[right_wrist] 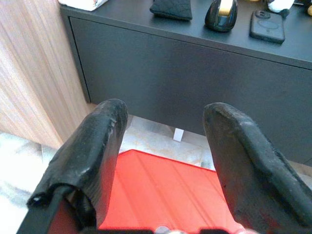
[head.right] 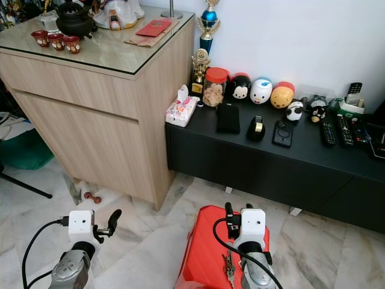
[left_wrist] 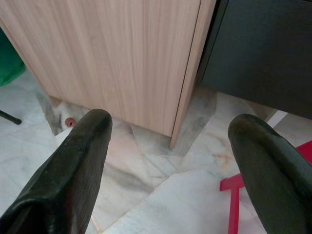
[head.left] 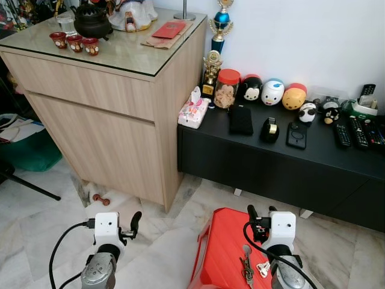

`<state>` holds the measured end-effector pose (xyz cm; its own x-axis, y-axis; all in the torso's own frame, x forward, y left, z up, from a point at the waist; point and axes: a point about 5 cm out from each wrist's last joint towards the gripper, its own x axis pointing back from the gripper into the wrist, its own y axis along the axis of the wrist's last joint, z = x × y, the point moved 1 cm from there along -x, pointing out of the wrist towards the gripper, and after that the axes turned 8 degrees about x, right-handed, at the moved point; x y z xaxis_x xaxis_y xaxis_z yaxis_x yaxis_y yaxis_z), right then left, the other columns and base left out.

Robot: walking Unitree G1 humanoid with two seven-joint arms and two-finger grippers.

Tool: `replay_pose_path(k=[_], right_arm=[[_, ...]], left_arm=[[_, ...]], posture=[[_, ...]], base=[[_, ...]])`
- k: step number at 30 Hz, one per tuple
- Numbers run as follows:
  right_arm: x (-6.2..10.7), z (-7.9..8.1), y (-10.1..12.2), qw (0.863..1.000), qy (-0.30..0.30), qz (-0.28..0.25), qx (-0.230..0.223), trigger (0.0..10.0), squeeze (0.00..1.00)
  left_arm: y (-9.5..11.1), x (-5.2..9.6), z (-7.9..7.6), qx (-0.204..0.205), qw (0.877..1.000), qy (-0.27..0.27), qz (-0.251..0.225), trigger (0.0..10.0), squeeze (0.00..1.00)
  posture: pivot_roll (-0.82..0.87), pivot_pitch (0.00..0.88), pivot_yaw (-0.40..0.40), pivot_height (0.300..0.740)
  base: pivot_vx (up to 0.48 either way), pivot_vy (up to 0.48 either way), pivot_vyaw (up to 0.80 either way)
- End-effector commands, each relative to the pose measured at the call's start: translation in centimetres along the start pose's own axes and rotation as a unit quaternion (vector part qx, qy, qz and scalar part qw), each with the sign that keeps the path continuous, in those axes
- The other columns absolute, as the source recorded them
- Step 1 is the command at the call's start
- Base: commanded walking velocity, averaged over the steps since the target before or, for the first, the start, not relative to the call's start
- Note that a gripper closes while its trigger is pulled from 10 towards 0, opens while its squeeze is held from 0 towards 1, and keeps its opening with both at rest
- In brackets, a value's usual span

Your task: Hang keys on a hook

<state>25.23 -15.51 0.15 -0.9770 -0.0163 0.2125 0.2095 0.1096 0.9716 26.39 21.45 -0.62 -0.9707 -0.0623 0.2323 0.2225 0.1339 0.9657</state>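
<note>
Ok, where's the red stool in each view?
Left eye view: red stool at bottom centre, right of middle.
Right eye view: bottom centre.
Left wrist view: red edge beside the left hand.
Right wrist view: red top under the right hand.
Shared landmark: black cabinet behind the stool.

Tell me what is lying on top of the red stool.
A bunch of keys lies on the red stool, beside the right end effector, which hovers open above it. The arm covers part of the seat, so anything beneath it cannot be seen.
</note>
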Motion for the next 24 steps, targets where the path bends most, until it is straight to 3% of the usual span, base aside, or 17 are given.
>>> replay_pose_path(k=[1,7,16,24], right_arm=[[0.0,0.0,-0.1,1.0,-0.002,0.006,0.001,10.0,0.0],[-0.2,0.0,-0.1,1.0,-0.011,0.008,-0.007,10.0,0.0],[-0.2,-0.1,-0.3,1.0,-0.018,0.015,-0.011,10.0,0.0],[-0.4,0.0,-1.7,0.997,-0.011,0.069,-0.018,10.0,0.0]], left_arm=[[-0.4,0.1,-0.2,0.0,1.0,-0.005,0.009,10.0,0.0],[-0.8,0.3,-0.2,-0.004,1.0,-0.006,0.02,10.0,0.0],[-0.8,0.3,-0.1,-0.004,1.0,-0.005,0.023,10.0,0.0],[-0.9,0.3,-0.2,-0.003,1.0,-0.006,0.025,10.0,0.0]], posture=[[0.09,0.082,-0.06,0.678],[0.09,0.088,-0.059,0.633],[0.1,0.096,-0.058,0.633],[0.1,0.098,-0.06,0.633]], base=[[0.0,0.0,0.0],[0.0,0.0,0.0],[0.0,0.0,0.0],[0.0,0.0,0.0]])
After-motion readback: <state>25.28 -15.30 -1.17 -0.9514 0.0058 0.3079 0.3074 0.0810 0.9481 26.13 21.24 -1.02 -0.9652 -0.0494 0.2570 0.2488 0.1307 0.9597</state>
